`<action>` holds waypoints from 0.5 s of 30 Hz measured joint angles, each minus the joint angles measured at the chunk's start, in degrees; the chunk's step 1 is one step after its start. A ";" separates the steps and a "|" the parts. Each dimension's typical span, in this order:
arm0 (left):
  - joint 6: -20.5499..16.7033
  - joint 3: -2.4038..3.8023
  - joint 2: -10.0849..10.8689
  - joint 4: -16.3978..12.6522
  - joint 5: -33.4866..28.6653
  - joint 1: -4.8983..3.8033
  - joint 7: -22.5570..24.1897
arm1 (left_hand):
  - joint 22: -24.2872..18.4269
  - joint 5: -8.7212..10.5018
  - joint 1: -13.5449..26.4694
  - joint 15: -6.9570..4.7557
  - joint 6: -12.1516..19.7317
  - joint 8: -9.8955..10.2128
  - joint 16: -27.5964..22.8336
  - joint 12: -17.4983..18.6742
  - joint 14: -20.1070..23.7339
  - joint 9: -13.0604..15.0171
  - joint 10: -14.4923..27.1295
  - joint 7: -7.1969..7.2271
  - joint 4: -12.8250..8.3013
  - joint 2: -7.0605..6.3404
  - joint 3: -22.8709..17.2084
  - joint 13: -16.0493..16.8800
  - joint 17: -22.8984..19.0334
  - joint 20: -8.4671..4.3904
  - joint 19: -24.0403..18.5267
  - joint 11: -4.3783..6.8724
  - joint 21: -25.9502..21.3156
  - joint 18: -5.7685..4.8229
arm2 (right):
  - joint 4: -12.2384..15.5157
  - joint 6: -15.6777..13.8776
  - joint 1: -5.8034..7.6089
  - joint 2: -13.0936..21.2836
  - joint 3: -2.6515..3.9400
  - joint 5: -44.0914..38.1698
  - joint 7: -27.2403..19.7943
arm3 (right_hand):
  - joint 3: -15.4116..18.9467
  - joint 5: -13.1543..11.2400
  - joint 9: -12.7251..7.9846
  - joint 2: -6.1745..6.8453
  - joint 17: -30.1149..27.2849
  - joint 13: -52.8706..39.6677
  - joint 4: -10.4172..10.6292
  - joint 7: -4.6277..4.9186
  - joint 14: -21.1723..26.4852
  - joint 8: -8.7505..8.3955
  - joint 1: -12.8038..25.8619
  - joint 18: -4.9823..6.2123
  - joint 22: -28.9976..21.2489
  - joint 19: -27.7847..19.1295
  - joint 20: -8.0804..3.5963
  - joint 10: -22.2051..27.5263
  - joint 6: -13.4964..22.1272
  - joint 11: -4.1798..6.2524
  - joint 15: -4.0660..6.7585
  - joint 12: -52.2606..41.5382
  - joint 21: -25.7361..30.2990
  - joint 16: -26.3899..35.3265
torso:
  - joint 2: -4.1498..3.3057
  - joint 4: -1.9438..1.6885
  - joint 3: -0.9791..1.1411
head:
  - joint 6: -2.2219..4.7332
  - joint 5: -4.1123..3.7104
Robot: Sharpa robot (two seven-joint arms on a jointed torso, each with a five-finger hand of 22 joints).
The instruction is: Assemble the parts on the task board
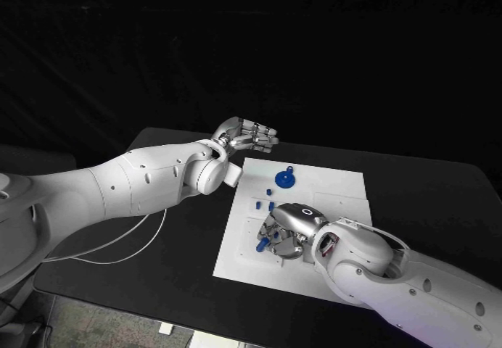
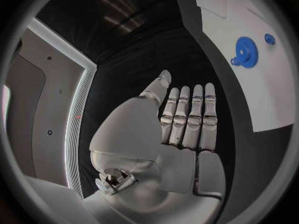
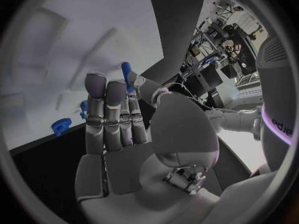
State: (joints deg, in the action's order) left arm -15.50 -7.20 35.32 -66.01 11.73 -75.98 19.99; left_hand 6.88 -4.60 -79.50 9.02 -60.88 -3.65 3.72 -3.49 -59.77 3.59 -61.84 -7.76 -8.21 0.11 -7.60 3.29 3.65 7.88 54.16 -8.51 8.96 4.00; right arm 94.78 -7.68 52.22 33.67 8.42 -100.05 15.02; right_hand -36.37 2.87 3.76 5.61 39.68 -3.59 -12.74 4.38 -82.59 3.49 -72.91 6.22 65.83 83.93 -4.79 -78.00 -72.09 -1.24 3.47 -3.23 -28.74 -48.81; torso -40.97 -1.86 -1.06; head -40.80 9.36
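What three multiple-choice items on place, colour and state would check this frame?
1. Where does the blue gear lie?
A. On the white task board
B. On the black table beside the board
C. In the left hand

2. What colour are the loose parts on the board?
A. Red
B. Blue
C. Yellow

3. How is the left hand?
A. Pinching a peg
B. Pressing flat on the gear
C. Holding nothing, fingers stretched out

Key: 1 A, the head view shows the gear on the white plate, in its far part. 2 B, the gear and the small pieces near it are all blue. 3 C, the left wrist view shows straight fingers with nothing in them, off the board's edge.
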 measured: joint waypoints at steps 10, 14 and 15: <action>0.07 0.00 -0.05 0.00 0.00 0.00 -0.06 | -0.50 0.00 0.00 0.00 0.00 0.00 0.00 0.00 0.00 0.00 0.00 0.00 0.00 0.00 0.00 0.00 0.00 0.00 0.00 0.00 0.22 0.00 | -0.29 0.07 0.04 0.00 -0.37 -1.82 0.24 | -0.08 0.25 0.01 -0.28 0.00 0.05 -0.24 0.00 0.00 -0.02 0.27 0.01 0.05 0.00 0.01 0.01 0.00 -0.01 0.00 0.12 0.25 0.00 | 0.00 0.10 0.04 | -0.06 0.05; 0.10 0.00 -0.05 0.00 0.00 0.00 -0.09 | -0.54 0.00 0.00 0.00 0.00 0.00 0.00 0.00 0.00 0.00 0.00 0.00 0.00 0.00 0.00 0.00 0.00 0.00 0.00 0.00 0.22 0.00 | -0.23 0.06 0.01 0.00 -0.38 -2.59 0.43 | -0.08 0.25 0.01 -0.28 -0.06 0.05 -0.24 0.00 0.00 -0.03 0.27 0.01 0.13 0.00 0.01 0.02 0.00 -0.01 0.00 -0.08 0.25 0.00 | 0.00 0.10 0.07 | -0.06 0.02; 0.10 0.00 -0.05 0.00 0.00 0.00 -0.09 | -0.54 0.00 0.00 0.00 0.00 0.00 0.00 0.00 0.00 0.00 0.00 0.00 0.00 0.00 0.00 0.00 0.00 0.00 0.00 0.00 0.22 0.00 | -0.19 0.06 0.01 0.01 -0.38 -2.75 0.47 | -0.08 0.25 0.01 -0.28 -0.06 0.05 -0.25 0.00 0.00 -0.03 0.27 0.01 0.13 0.00 0.01 0.03 0.00 -0.02 0.00 -0.08 0.25 0.00 | 0.00 0.10 0.08 | -0.06 -0.02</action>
State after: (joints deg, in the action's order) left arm -15.40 -7.20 35.27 -66.01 11.73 -75.98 19.90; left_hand 6.34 -4.60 -79.51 9.02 -60.88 -3.65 3.72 -3.49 -59.77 3.60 -61.84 -7.76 -8.21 0.11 -7.61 3.29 3.65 7.88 54.16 -8.51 9.18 4.00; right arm 94.59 -7.63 52.23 33.67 8.03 -102.80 15.49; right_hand -36.45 3.12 3.76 5.34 39.63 -3.54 -12.98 4.38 -82.60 3.46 -72.65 6.23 65.96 83.94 -4.78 -77.98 -72.09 -1.25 3.47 -3.31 -28.49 -48.81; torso -40.97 -1.75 -0.98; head -40.86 9.34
